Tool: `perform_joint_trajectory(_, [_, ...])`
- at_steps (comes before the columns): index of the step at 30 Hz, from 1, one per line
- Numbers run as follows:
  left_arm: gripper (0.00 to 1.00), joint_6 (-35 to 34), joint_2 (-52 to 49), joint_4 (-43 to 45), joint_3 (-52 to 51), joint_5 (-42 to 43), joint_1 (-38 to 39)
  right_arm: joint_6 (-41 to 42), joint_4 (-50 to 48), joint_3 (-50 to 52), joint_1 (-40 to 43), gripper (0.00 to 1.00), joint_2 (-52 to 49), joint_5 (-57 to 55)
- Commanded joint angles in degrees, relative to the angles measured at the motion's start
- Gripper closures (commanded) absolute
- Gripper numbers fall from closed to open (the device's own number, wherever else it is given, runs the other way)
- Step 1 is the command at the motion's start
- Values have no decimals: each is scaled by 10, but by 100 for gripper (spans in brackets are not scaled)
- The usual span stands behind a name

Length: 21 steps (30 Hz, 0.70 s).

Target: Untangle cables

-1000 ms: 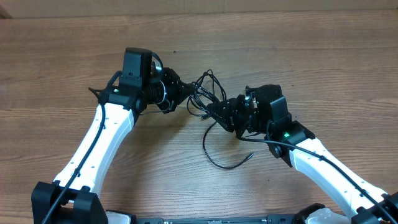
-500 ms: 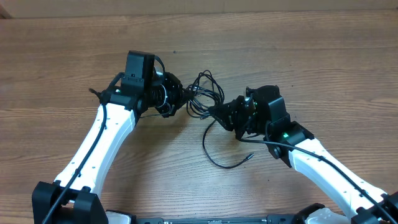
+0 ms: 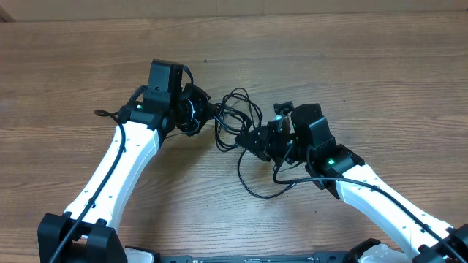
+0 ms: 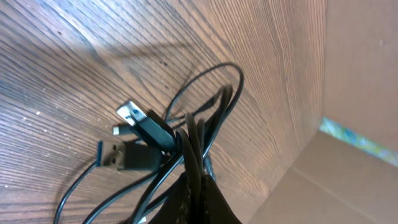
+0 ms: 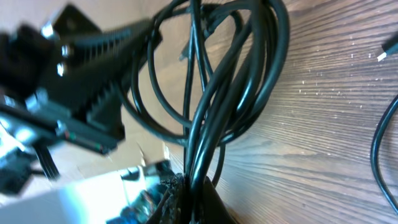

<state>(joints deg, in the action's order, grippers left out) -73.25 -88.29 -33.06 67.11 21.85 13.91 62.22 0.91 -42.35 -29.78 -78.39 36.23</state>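
Our left gripper (image 3: 208,115) and right gripper (image 3: 254,136) each pinch strands of the cables (image 3: 238,115); gripping opposite sides, we judge, lets us pull them apart.

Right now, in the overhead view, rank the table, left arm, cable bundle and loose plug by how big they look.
1. Table, fills the frame.
2. Left arm.
3. Cable bundle.
4. Loose plug, a tiny tip.

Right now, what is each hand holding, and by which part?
The left hand is shut on the cables at the bundle's left edge; the right hand grips several strands at its right edge.
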Motion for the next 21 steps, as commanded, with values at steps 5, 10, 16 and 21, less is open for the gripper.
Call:
perform_joint_trajectory(5, [96, -16, 14, 2, 15, -45, -10, -239, 89, -1, -5, 96, -2, 106])
perform_joint_trajectory(10, [95, -16, 14, 0, 15, -45, -28, -330, 209, 0, -5, 96, -2, 103])
perform_joint_trajectory(16, [96, -16, 14, -6, 15, -44, -57, -377, 333, 0, -5, 95, -2, 45])
perform_joint_trajectory(21, [96, -16, 14, -26, 15, -37, -68, -377, 385, -1, -5, 95, -2, 3])
